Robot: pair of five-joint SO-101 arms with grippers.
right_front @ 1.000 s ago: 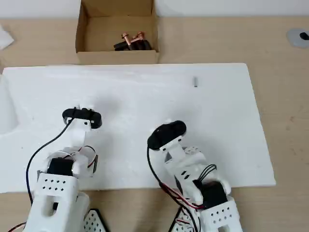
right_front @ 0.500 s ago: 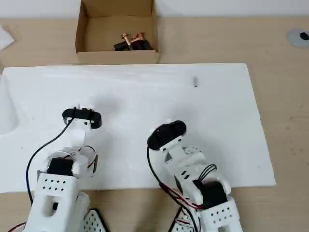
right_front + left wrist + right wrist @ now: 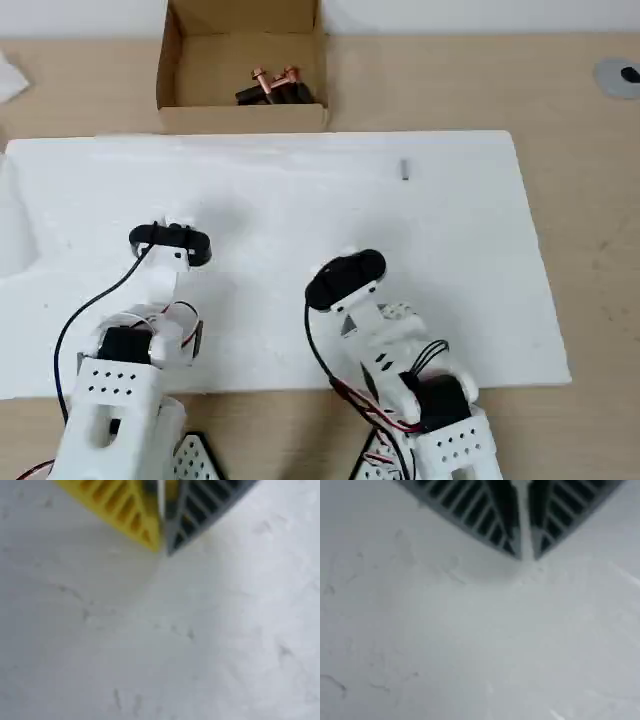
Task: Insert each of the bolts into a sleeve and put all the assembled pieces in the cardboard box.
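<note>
From the high view, an open brown cardboard box (image 3: 215, 55) stands on the wooden bench (image 3: 450, 80), just behind the far edge of a large white foam sheet (image 3: 300, 200). Inside the box, near its front wall, lie two copper-coloured bolts (image 3: 275, 76) together with black sleeves (image 3: 255, 95). The bolts seem to sit in the sleeves, but I cannot tell this for sure. A small grey pin-like piece (image 3: 405, 170) lies alone on the sheet, well apart from the box.

Two white arms stand at the near edge of the sheet, one (image 3: 150, 310) beside the other (image 3: 385, 340), and both lean over the foam.

The wrist views give what the high view cannot tell. The left arm's fingers (image 3: 125, 515), one yellow and one dark grey, are closed on nothing, with the tips close over the bare foam. The right arm's fingers (image 3: 470, 510), both dark grey, are also closed and hold nothing, with a thin slit between them.
</note>
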